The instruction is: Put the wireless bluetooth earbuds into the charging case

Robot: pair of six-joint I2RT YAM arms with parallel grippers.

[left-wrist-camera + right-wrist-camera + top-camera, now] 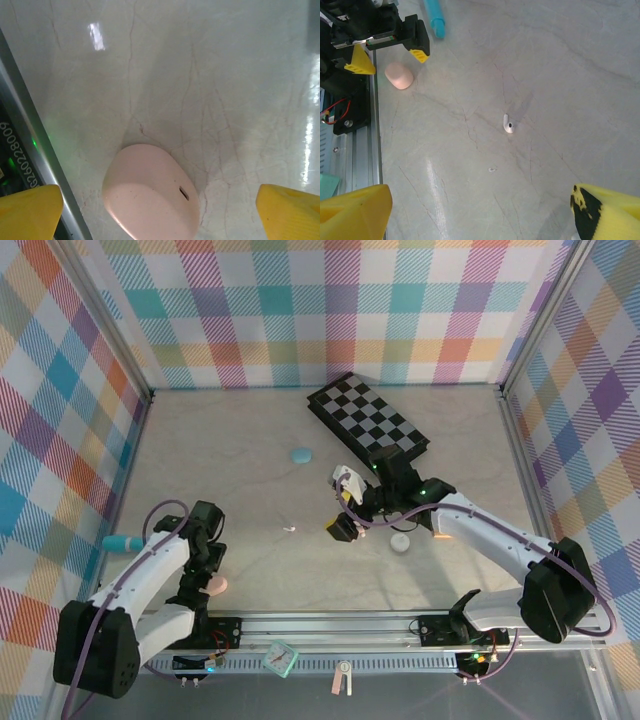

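Note:
A closed pink charging case (150, 195) lies on the table between the wide-apart yellow fingertips (30, 212) of my left gripper (160, 216), which is open and not touching it. From above, that case (218, 585) sits by the near rail under the left gripper (205, 575). A white earbud (508, 124) lies alone on the table ahead of my right gripper (480, 215), which hangs open and empty. The overhead view shows the same earbud (290, 530) left of the right gripper (345, 505). A pale blue case (301, 455) and a white case (401, 542) also rest on the table.
A black-and-white checkerboard (368, 425) lies at the back centre. A teal cylinder (122, 542) sits at the left wall. The metal rail (330, 625) runs along the near edge, close to the pink case. Plaid walls enclose the table.

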